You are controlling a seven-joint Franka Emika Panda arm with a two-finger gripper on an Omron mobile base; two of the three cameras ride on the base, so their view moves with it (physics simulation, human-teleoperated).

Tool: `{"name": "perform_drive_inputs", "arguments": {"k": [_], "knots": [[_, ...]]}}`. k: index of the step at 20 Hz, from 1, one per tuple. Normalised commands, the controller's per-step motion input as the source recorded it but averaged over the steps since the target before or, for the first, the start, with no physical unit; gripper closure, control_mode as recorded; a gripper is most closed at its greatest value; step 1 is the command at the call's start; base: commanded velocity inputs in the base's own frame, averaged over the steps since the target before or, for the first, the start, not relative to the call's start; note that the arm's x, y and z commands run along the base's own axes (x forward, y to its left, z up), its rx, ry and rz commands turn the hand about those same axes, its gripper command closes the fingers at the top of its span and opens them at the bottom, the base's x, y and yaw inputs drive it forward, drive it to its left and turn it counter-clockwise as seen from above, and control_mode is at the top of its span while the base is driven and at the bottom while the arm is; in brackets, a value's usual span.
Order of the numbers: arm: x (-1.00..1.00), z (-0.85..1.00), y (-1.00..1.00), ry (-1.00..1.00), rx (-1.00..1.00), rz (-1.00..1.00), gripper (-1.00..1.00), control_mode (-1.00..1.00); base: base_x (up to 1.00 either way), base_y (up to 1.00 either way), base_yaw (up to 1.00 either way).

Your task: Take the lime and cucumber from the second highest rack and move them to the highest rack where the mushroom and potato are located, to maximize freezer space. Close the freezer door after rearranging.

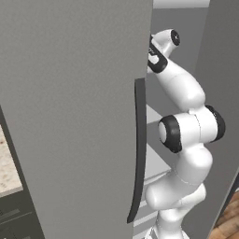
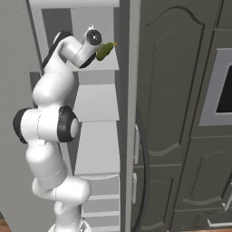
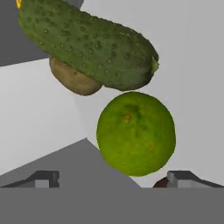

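potato (image 3: pixel 73 79) mostly hidden behind cucumber (image 3: pixel 87 46), cucumber's left end cut off

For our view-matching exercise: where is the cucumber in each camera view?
Left base view: not in it.
Right base view: cucumber at upper centre, beside the arm's wrist on the top rack.
Hand view: across the top, above the lime.
Shared landmark: pale freezer shelves.

Open freezer door (image 1: pixel 70 116) fills the left and centre, plain grey, its long dark curved handle (image 1: pixel 138 149) along the right edge; beyond it the white arm (image 1: pixel 184 135) rises from lower right, reaching up into the freezer (image 1: pixel 177 28) past pale shelves (image 1: pixel 154 163).
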Motion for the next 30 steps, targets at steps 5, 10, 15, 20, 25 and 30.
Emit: {"name": "perform_drive_inputs", "arguments": {"k": [5,10,15,20,25,30], "knots": [[-0.45,0.23,-0.05,-0.04,0.00,0.00,-1.00,-1.00,0.00,0.00,0.00],[-0.57,0.47,-0.14,-0.05,0.00,0.00,-1.00,-1.00,0.00,0.00,0.00],[-0.70,0.38,-0.16,-0.10,0.00,0.00,-1.00,-1.00,0.00,0.00,0.00],[-0.85,0.07,-0.10,-0.27,0.00,0.00,-1.00,-1.00,0.00,0.00,0.00],[-0.56,0.08,-0.03,-0.32,0.00,-0.15,-1.00,-1.00,0.00,0.00,0.00],[-0.40,0.10,0.00,-0.28,0.00,-0.45,-1.00,-1.00,0.00,0.00,0.00]]}}
